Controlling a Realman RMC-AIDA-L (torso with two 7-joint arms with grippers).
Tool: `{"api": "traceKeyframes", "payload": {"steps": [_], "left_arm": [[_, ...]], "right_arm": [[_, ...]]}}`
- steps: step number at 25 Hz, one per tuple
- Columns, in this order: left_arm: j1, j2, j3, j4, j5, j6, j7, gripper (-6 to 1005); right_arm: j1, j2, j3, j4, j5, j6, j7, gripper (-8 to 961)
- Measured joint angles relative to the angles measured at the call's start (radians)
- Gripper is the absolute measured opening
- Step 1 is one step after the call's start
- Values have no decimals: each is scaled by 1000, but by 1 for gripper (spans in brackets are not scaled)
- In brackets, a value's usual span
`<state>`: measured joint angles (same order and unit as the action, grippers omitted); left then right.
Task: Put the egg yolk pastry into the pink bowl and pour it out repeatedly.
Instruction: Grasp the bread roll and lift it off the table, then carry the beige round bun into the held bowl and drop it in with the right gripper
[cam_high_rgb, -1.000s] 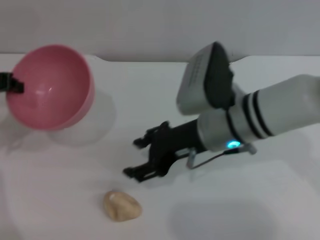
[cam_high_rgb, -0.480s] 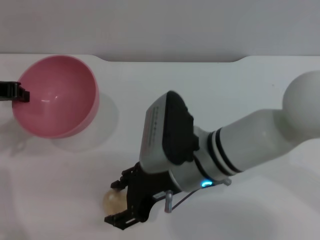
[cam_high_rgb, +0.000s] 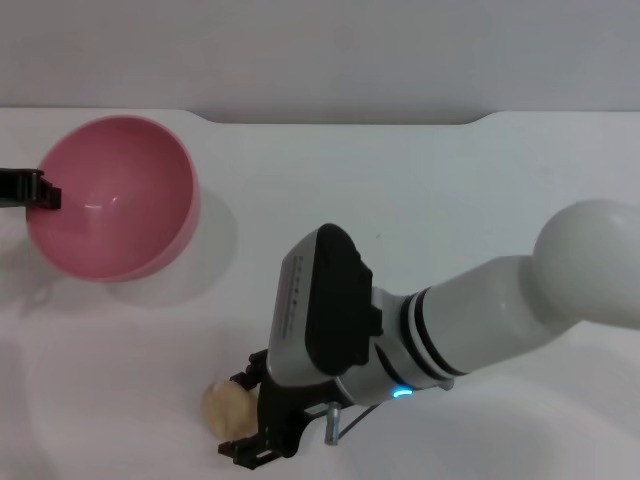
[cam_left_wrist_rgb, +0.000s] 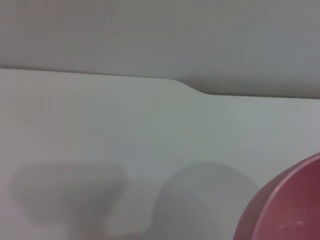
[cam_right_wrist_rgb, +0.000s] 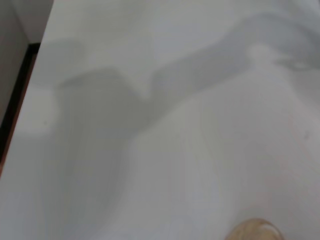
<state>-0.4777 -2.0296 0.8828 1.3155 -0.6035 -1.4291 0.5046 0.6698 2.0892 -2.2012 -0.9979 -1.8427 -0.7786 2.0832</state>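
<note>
Pastry pickup: we straddle the small lumpy pale beige egg yolk pastry (cam_high_rgb: 226, 405), low in the head view, with our right gripper (cam_high_rgb: 252, 418) open and empty. Close gently. Our left gripper (cam_high_rgb: 30, 189), upper left, pinches the glossy pink bowl (cam_high_rgb: 112, 196).

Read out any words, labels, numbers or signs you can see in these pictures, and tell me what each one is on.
No readable text in any view.
The pink bowl is plain, and so is the egg yolk pastry.
The grey housing above the right gripper carries rows of faint marks, too blurred to read.
The small blue glow on that arm is a light, not a sign.
The white table is unmarked.
</note>
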Motion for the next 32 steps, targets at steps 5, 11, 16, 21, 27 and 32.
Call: {"api": "traceKeyframes", "payload": {"steps": [5,11,16,21,27,32], "left_arm": [[-2,-3,1,0,0,0,6,2],[-2,-14,2,1,1,30,19,2],[-24,-21,63,-21,1,68,41,4],[-76,-20,130,-93,24,82,37,6],[-157,-24,184,-180,51,63,35,6],[-207,-27,274,-191,42,51,15,6]], "right_arm": [[1,0,-12,-1,-7,10,-19,593],[-20,-7,50,-2,-4,-5,-32,522],[-75,-14,214,-48,-7,-126,-60,371],[-154,-13,506,-140,36,-418,-202,328],[-195,-19,829,-206,234,-650,-257,291],[-167,-19,879,-197,159,-661,-278,251]]}}
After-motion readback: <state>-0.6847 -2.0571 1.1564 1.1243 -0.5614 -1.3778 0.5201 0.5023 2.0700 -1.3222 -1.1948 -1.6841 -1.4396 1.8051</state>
